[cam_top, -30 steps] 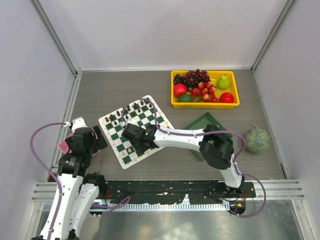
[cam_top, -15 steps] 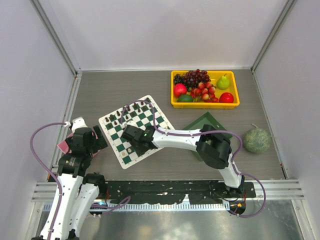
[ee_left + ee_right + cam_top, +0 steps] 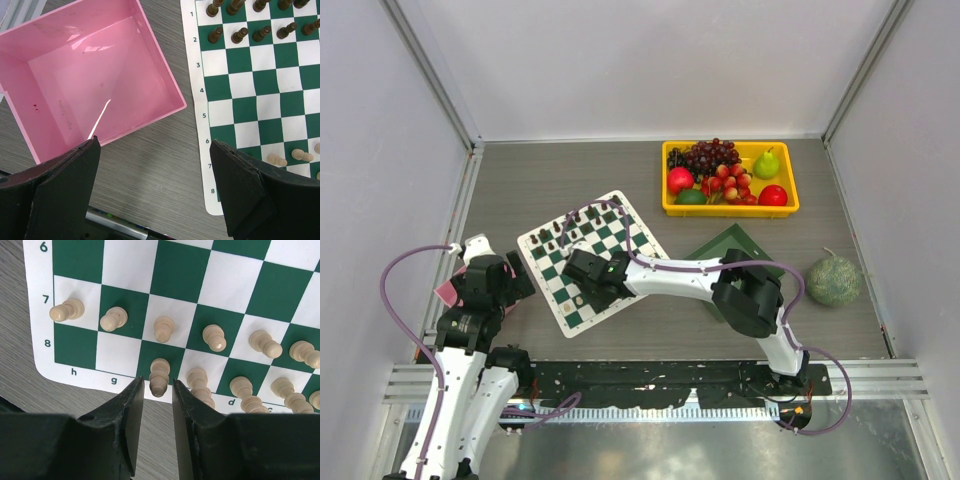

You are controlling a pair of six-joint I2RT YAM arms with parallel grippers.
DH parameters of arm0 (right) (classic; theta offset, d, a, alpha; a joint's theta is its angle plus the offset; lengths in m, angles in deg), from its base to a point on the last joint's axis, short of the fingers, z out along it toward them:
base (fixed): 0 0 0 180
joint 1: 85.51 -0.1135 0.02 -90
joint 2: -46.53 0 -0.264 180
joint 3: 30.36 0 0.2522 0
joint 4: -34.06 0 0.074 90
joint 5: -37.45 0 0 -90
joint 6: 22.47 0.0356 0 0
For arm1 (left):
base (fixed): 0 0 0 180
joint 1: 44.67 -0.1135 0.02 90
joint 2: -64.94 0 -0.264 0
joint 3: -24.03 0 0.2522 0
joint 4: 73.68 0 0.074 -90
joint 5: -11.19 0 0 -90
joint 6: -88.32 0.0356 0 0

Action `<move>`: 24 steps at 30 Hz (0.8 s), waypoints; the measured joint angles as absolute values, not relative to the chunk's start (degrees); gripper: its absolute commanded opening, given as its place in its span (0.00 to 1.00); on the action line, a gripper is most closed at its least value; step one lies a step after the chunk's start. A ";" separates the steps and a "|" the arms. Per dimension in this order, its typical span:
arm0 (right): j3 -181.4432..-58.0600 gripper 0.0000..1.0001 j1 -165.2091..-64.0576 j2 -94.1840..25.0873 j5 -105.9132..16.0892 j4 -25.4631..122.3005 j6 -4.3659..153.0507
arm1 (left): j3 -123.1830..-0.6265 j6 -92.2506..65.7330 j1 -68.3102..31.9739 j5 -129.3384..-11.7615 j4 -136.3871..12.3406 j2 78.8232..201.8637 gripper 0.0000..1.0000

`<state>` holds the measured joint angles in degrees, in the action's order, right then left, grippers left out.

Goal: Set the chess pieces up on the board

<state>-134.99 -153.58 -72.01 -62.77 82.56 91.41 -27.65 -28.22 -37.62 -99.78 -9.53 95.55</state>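
The green and white board (image 3: 610, 240) lies left of centre, turned at an angle. In the right wrist view, several cream chess pieces (image 3: 214, 337) stand along row 7 of the board (image 3: 225, 285), and more stand along row 8. My right gripper (image 3: 158, 390) hovers at the board's near edge. Its jaws stand slightly open on either side of an upright cream piece (image 3: 159, 376), with a thin gap on each side. From above, that gripper (image 3: 588, 283) covers the near rows. My left gripper (image 3: 155, 190) hangs wide open and holds nothing, over the table between the pink box and the board's corner (image 3: 215, 150).
Dark pieces (image 3: 570, 225) fill the board's far rows. A pink box (image 3: 85, 75) sits left of the board, under my left arm. A yellow tray (image 3: 730, 207) of fruit stands at the back right. A dark green tray (image 3: 735, 245) and a round green melon (image 3: 835, 281) lie at the right.
My right gripper has stayed over the board's near edge. Its jaws have parted a little from the cream piece, which now stands on its square. The left arm has not moved.
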 measured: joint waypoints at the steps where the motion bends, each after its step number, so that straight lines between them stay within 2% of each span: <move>1: -134.99 0.38 -153.58 -71.99 -62.71 82.52 91.41 | -27.65 -28.25 -37.62 -99.76 -9.55 95.53 0.99; 11: -134.97 0.47 -153.58 -66.94 -62.18 82.81 89.90 | -27.65 -28.25 -37.62 -99.76 -9.53 95.39 0.99; 17: -132.41 0.50 -152.71 -54.65 -64.21 81.84 89.11 | -27.65 -28.22 -37.62 -99.76 -9.55 95.39 0.99; 24: -120.58 0.50 -145.38 -41.04 -65.42 80.05 89.31 | -27.65 -28.22 -37.64 -99.63 -9.75 95.39 0.99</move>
